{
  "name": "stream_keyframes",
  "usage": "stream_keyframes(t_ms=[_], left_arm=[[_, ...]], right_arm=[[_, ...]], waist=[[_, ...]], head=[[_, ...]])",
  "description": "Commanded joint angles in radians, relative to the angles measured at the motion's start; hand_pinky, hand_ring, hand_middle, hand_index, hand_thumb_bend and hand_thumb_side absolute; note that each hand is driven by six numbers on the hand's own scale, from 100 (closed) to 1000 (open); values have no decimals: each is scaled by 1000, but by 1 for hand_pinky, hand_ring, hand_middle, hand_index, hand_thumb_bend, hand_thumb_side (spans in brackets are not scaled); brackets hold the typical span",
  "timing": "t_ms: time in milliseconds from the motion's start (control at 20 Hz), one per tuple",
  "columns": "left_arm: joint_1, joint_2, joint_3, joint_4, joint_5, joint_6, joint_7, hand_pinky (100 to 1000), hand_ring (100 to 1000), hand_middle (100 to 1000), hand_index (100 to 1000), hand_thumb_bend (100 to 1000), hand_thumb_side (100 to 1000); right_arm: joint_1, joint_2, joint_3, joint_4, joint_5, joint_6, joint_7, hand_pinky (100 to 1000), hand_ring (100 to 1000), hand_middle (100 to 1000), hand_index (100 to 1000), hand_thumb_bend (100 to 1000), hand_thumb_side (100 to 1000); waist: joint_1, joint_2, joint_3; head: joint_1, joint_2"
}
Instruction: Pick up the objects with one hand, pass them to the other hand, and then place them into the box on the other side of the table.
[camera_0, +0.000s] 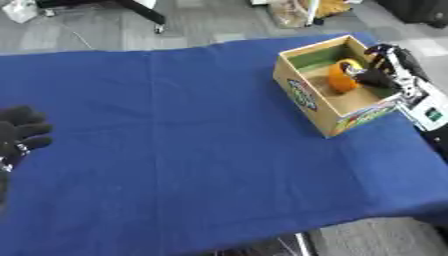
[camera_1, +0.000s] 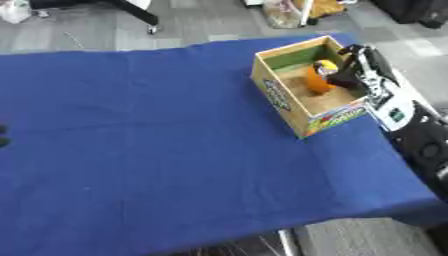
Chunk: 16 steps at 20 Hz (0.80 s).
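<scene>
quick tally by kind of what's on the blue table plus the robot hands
box: 1
orange object, inside the box: 1
right hand, at the object in the box: 1
left hand, open at the left edge: 1
total: 4

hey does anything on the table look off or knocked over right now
Nothing stands out. The box sits upright on the blue table, turned at an angle to its edges. The right hand reaches into it beside an orange object; the left hand rests open.

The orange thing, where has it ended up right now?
The orange object is inside the open cardboard box at the table's far right, beside the robot's right hand reaching over the box's right wall.
</scene>
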Motion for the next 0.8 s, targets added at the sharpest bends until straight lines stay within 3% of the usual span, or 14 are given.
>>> stream_keyframes(t_ms=[50, 200, 350, 650, 800], left_arm=[[-3, 4, 9, -17, -9, -1, -2, 764, 736, 690, 803, 533, 663], [-4, 10, 16, -17, -14, -1, 2, 764, 735, 690, 803, 531, 662], [-8, 18, 23, -17, -21, -1, 3, 764, 728, 684, 804, 532, 660], [-9, 39, 45, -17, -43, 2, 13, 764, 722, 681, 805, 536, 654], [-17, 60, 55, -17, -64, 3, 9, 764, 723, 682, 807, 532, 652]], right_arm=[[15, -48, -28, -70, -10, -14, -22, 300, 467, 498, 820, 509, 578], [74, -63, -48, -229, -59, -39, -123, 292, 458, 486, 800, 452, 520], [142, -68, -61, -446, -98, -59, -205, 307, 463, 491, 793, 325, 371], [288, -31, -94, -957, -34, -66, -273, 343, 475, 500, 788, 278, 293], [307, 5, -82, -1013, 26, -160, -271, 358, 480, 506, 786, 264, 277]], waist=[[-3, -9, 0], [-4, -10, -3], [-3, -10, -5], [2, -8, -19], [6, -9, -25]], head=[[14, -1], [47, -1], [83, -1], [194, -1], [257, -1]])
